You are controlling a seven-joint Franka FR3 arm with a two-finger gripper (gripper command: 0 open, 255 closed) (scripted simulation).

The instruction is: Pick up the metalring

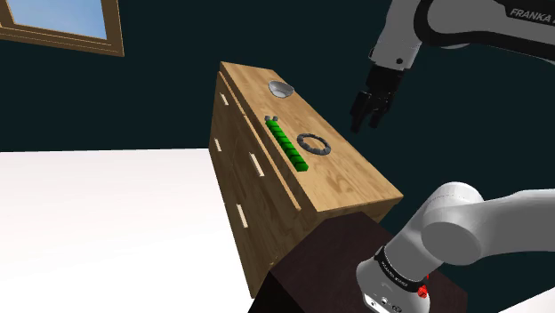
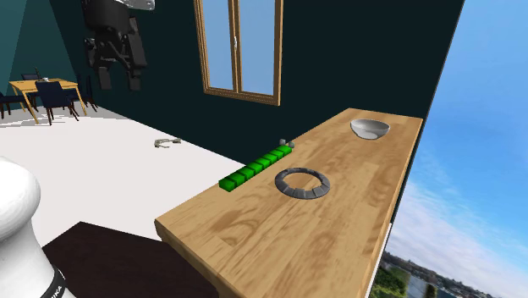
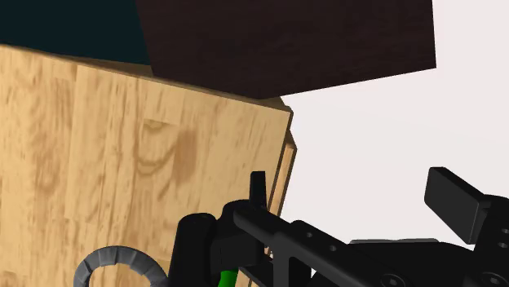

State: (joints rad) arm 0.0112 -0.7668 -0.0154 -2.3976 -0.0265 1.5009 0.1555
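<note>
Shoulder view: pincer (image 1: 365, 120) is up in the air with its fingers wide apart, nothing between them. It hangs above the surface (image 1: 356, 182), off to the view's right of the ring (image 1: 301, 145), not touching it. Wrist view agrees: pincer (image 3: 355, 192) spread, and an arc of the ring (image 3: 114, 254) shows low beside one finger, lying on the surface (image 3: 81, 147). Second exterior view: pincer (image 2: 118, 76) is high at upper left, well apart from the ring (image 2: 303, 195).

Ring is dark grey and flat on the wood, near mid-surface. A green block row (image 1: 287, 145) (image 2: 254, 169) lies just beside it, apart. A grey bowl (image 1: 281, 88) (image 2: 370, 129) sits toward the far end. Dark stand (image 1: 329, 258) is at the near end.
</note>
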